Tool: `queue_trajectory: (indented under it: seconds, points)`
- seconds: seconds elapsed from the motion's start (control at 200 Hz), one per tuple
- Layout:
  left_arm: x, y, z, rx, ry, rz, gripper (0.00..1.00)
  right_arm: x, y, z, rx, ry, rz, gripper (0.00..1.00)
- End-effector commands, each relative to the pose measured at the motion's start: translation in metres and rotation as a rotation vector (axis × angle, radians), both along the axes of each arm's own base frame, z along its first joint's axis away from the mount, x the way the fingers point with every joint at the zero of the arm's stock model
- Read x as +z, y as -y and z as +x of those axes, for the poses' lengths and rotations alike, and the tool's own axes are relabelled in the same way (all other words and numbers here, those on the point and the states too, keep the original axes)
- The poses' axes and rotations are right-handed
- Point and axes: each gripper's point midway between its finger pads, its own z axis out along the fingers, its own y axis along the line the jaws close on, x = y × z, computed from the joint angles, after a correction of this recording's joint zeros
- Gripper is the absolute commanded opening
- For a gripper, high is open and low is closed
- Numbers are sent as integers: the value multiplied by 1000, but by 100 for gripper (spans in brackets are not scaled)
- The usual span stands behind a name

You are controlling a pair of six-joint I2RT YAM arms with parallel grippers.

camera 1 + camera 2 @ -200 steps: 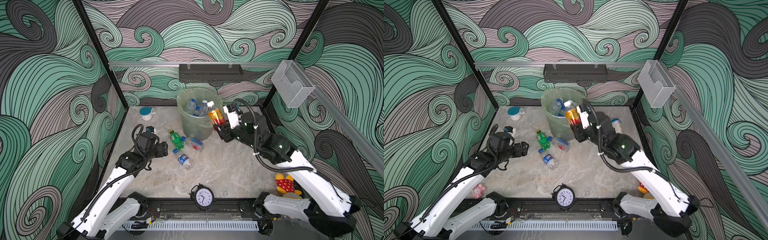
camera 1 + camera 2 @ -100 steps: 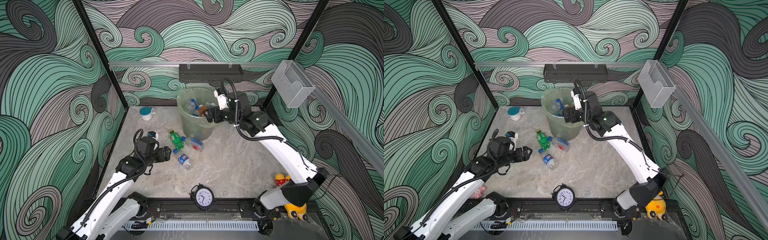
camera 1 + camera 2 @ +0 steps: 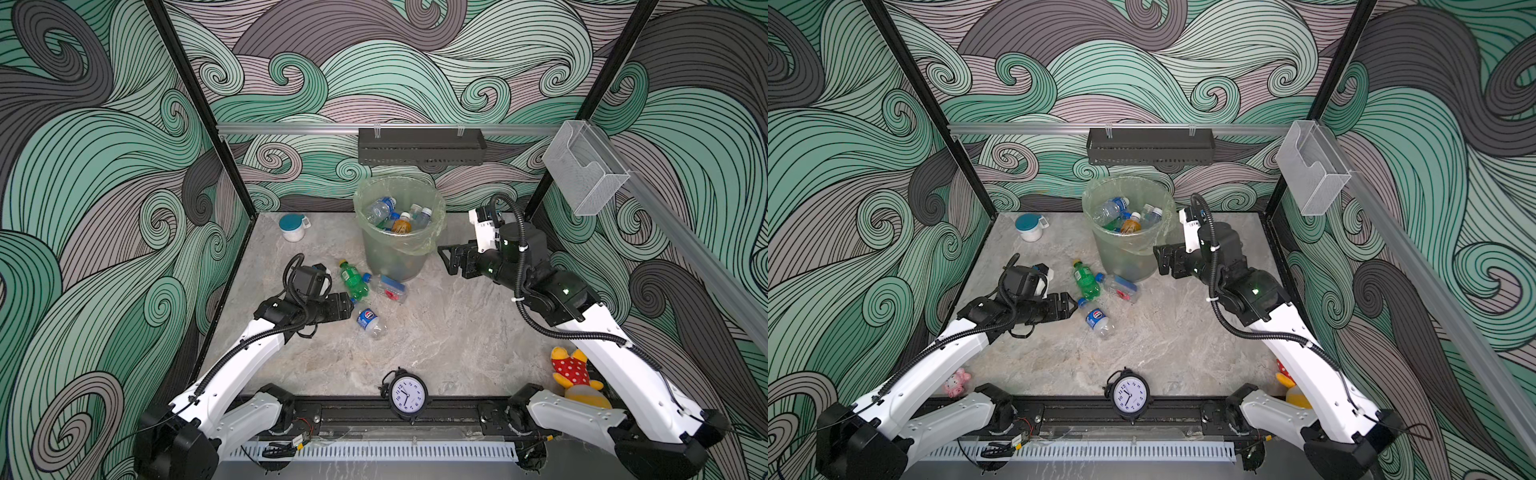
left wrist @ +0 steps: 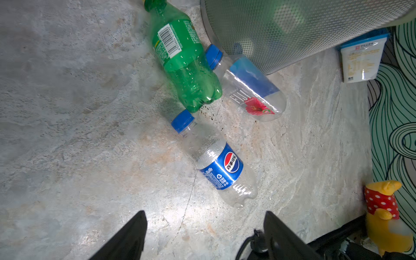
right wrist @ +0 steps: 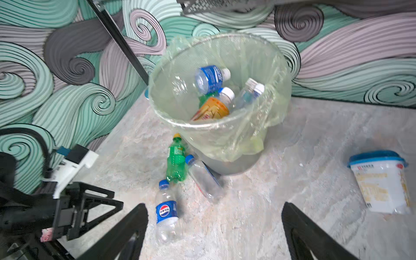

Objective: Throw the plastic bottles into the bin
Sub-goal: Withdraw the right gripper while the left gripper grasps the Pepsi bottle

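Worktop (image 3: 436, 332): bin (image 3: 386, 259) at back, several bottles (image 3: 380, 210) inside.
Right fingers (image 5: 128, 231) apart, empty, beside bin.
Left fingers (image 4: 128, 236) apart, empty, low, just short of cola bottle (image 3: 370, 322).
Green bottle (image 3: 353, 282), clear flat bottle (image 3: 390, 289) side by side at bin foot.
Step, likely: left pickup.
Next: advance, straddle cola bottle body, close, lift over rim.
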Motion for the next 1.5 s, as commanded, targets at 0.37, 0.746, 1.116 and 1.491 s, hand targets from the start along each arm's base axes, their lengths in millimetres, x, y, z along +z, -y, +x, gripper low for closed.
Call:
queue_trajectory:
  seconds: [0.37, 0.746, 1.116, 1.491]
  points:
    - [-44, 24, -1, 188, -57, -84, 82, -37, 36, -10, -127, -52, 36, 96]
    - [-64, 58, 20, 241, -79, -142, 83, -39, 45, -15, -131, -40, 31, 97]
    - [-84, 78, 28, 213, -132, -117, 82, -46, 54, -21, -149, -44, 46, 99]
    - [-120, 56, 10, 226, -221, 39, 75, -50, 59, -22, -161, -46, 60, 100]
